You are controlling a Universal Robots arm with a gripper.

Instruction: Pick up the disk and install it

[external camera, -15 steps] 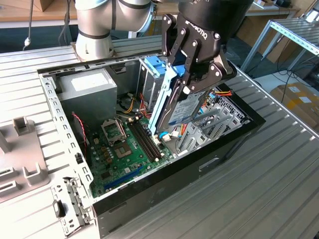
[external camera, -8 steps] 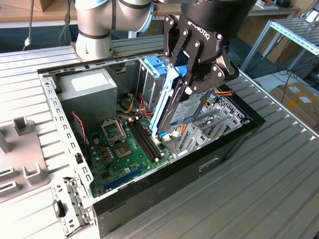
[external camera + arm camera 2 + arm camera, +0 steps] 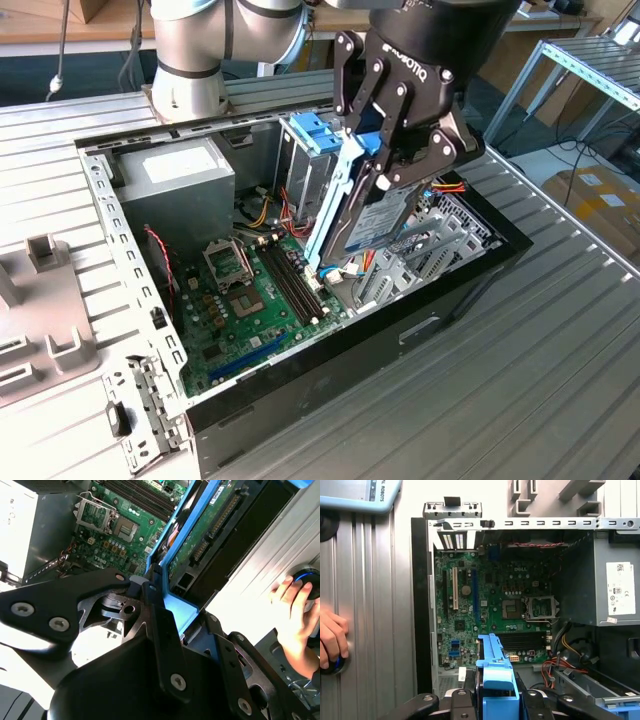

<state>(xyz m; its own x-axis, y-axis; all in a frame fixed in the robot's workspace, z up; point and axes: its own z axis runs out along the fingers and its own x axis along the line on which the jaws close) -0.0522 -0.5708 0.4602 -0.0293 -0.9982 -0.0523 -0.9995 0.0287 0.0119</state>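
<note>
1. Black gripper (image 3: 495, 702) is closed on the blue side rail of the disk (image 3: 492, 662), with one jaw on each side of it.
2. In the exterior view the disk hangs tilted, on its edge, over the open computer case (image 3: 110, 230), just beside the cage (image 3: 305, 135) with the light-blue top.
3. A white-and-blue label shows on its silver face.
4. The grey power supply (image 3: 175, 180) carries a white sticker.
5. A person's hand (image 3: 331, 637) rests on a round dark knob (image 3: 332, 666) on the counter (image 3: 375, 605).

The computer case (image 3: 110, 220) lies on the surface (image 3: 520, 380). The motherboard (image 3: 250, 300) covers its floor; the power supply (image 3: 175, 180) sits at the exterior view's left, the drive cage (image 3: 305, 150) right of it, the disk (image 3: 375, 215) tilted above.
</note>
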